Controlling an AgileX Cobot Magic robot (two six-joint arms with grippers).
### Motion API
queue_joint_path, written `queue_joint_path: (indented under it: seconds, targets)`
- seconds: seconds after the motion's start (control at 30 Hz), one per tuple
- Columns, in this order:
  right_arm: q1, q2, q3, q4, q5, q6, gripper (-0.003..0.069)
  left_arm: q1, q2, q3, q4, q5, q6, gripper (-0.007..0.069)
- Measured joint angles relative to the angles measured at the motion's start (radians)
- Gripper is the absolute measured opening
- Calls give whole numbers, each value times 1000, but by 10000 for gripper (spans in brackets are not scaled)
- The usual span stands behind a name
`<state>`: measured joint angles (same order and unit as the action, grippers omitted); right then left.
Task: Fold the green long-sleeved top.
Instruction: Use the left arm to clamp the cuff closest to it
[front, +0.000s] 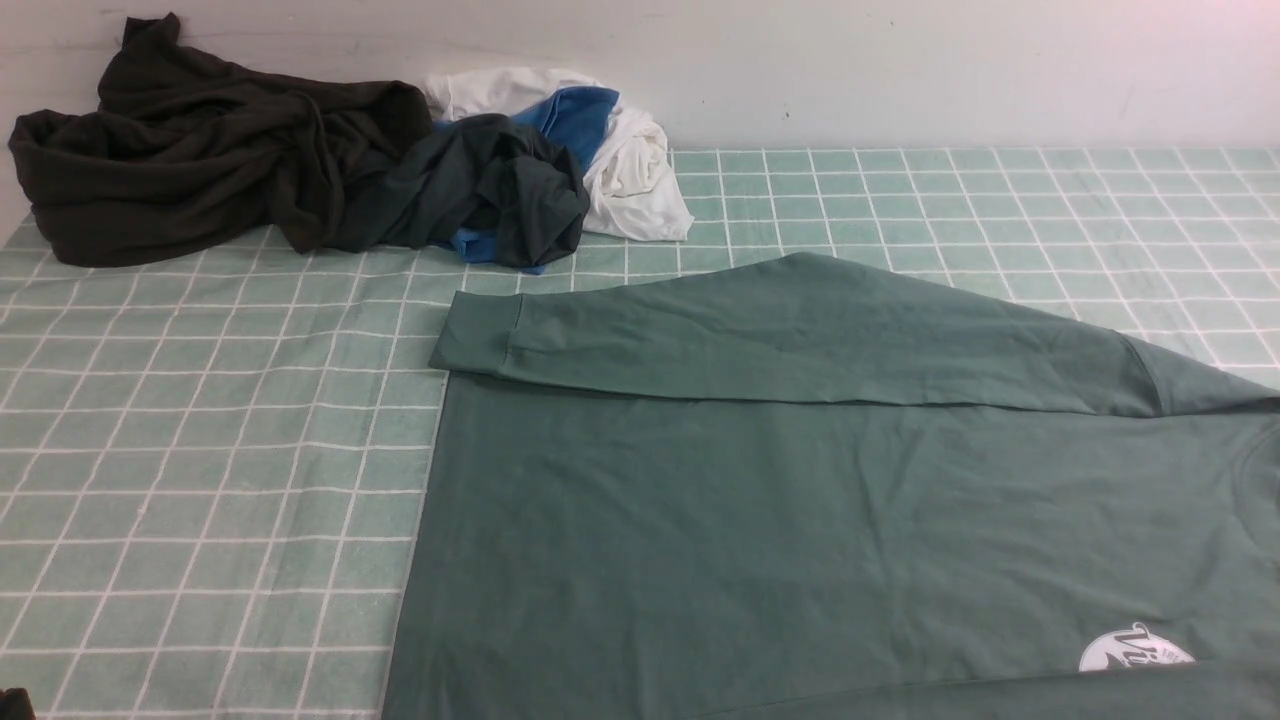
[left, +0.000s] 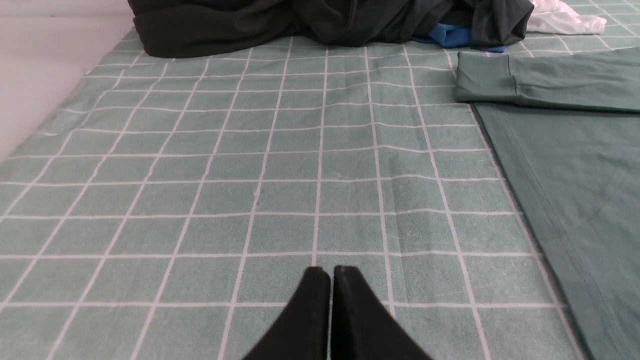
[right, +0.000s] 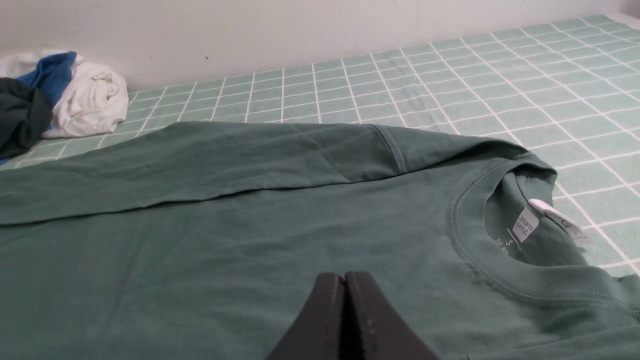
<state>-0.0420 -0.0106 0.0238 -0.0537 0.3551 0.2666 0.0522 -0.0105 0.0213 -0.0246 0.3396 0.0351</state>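
Observation:
The green long-sleeved top (front: 800, 540) lies flat on the checked cloth, hem to the left, collar off the right edge. Its far sleeve (front: 760, 335) is folded across the body, its ribbed cuff (front: 478, 335) near the hem corner. A white round logo (front: 1135, 650) shows at the near right. My left gripper (left: 331, 271) is shut and empty above bare cloth, left of the top's hem (left: 525, 200). My right gripper (right: 344, 275) is shut and empty above the top's chest (right: 250, 250), near the collar (right: 505, 220). Neither gripper shows in the front view.
A black-brown garment (front: 190, 150), a darker teal-grey garment (front: 490, 190), and white (front: 630, 170) and blue (front: 575, 115) clothes are piled at the far left against the wall. The green-and-white checked cloth (front: 200, 450) covers the table. A white wall runs along the back.

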Motion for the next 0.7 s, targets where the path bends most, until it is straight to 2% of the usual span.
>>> queue_joint_path:
  seconds: [0.53, 0.7]
  targets:
    - [0, 0, 0, 3, 0, 0, -14, 0, 0, 0, -15, -3, 1, -3]
    - [0, 0, 0, 4, 0, 0, -14, 0, 0, 0, -115, -7, -14, -3]
